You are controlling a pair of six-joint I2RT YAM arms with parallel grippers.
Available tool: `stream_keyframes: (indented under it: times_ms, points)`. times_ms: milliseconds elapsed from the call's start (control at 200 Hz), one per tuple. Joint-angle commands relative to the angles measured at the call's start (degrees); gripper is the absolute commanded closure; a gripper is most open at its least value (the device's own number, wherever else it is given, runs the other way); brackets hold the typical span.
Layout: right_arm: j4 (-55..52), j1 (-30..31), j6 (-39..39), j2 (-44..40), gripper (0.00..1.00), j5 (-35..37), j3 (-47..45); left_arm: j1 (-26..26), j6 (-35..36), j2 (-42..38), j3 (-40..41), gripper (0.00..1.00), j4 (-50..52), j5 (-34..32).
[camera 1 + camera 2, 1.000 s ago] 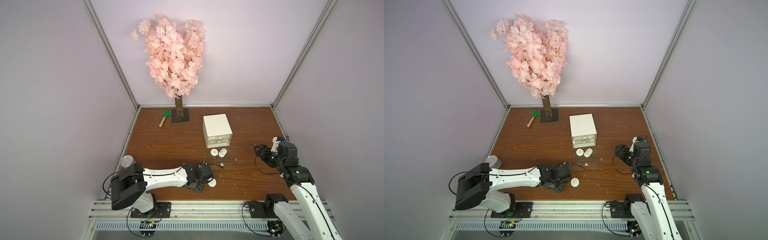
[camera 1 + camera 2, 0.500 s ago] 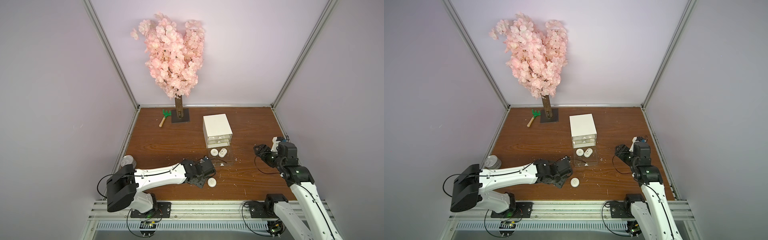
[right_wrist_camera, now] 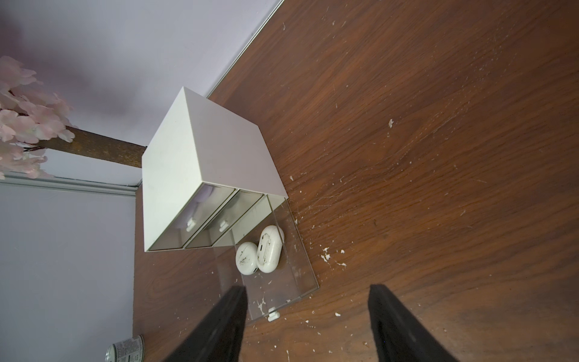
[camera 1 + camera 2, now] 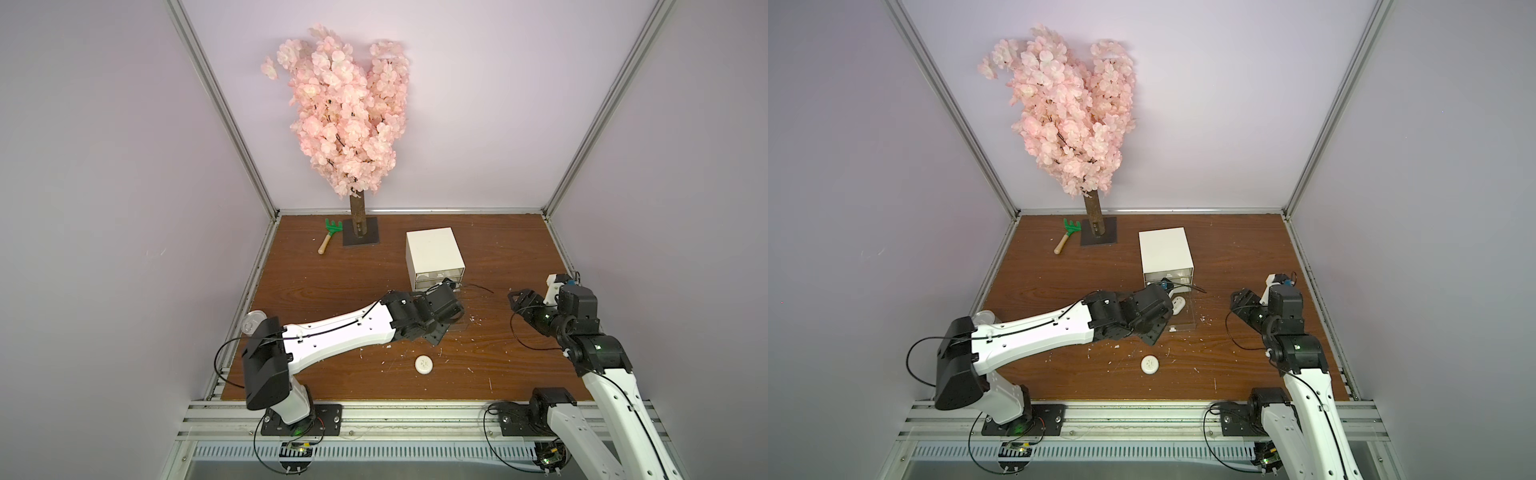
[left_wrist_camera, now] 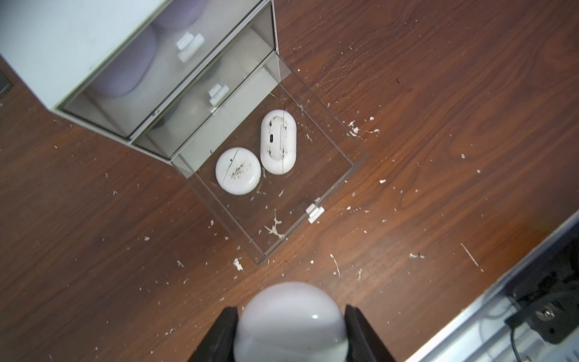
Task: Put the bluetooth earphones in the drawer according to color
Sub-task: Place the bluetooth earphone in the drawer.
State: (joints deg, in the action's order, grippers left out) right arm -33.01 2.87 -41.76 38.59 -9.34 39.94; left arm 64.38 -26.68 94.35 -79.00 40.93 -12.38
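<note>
My left gripper (image 5: 289, 313) is shut on a white earphone case (image 5: 289, 326), its two black fingers pressed on the case's sides. It hovers just in front of the drawer cabinet (image 4: 434, 255). The bottom clear drawer (image 5: 341, 185) is pulled out and holds a round white case (image 5: 238, 170) and an oval white case (image 5: 278, 145). Lavender cases (image 5: 125, 69) show through the shut top drawer. Another white case (image 4: 424, 365) lies on the table nearer the front. My right gripper (image 3: 307, 291) stands open and empty to the right of the drawer.
A pink blossom tree (image 4: 349, 112) on a dark base stands at the back, with a green toy rake (image 4: 330, 232) beside it. A silver tin can (image 4: 253, 322) sits at the table's left edge behind my left arm. White crumbs are scattered over the wood.
My left arm has swung from the front of the table up toward the open drawer, and now covers the two cases in it in one top view. The loose white case and my right arm stayed put.
</note>
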Motion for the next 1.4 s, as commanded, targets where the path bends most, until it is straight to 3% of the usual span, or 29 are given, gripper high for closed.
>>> stream_keyframes:
  times_ms: [0,500,1391]
  points:
    - [-0.09,-0.32,0.47,-0.73,0.31,0.05,2.09,-2.24,2.93,3.65,-2.38,0.54,1.52,-2.59]
    - [0.59,-0.34,1.22,-0.07,0.31,0.19,1.21,-3.91,4.47,17.01,-10.79,0.54,1.17,-4.32]
    - [0.50,-0.73,1.84,0.08,0.31,0.30,0.92,-4.33,4.86,20.20,-7.39,0.54,1.26,-3.05]
